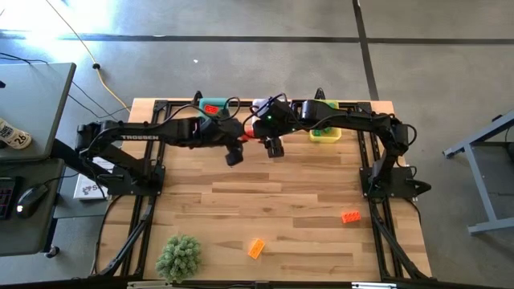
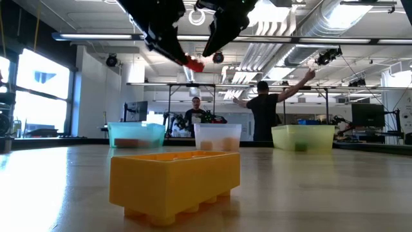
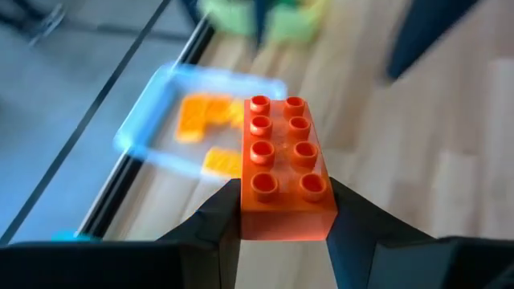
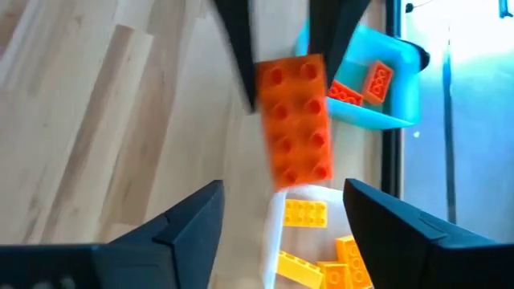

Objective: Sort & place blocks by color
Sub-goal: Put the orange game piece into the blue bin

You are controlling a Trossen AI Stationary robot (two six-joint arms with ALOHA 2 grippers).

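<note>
An orange-red block (image 3: 287,164) is held clamped in the left gripper (image 3: 283,221) above the far bins. The right gripper (image 4: 281,213) hangs just beside it, jaws wide. A collision is risked, or release into the yellow-block bin (image 4: 277,241) instead of the blue bin (image 4: 377,116).

Left claw (image 4: 291,76) clamps orange block (image 4: 295,119); right claw (image 4: 281,221) spread.

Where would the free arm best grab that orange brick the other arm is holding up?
On the brick's free half, probably. The left end effector pinches the orange brick across its long sides at one end, studs facing its camera. The open right end effector faces it, so closing on the long sides of the far, unheld end looks cleanest.
</note>
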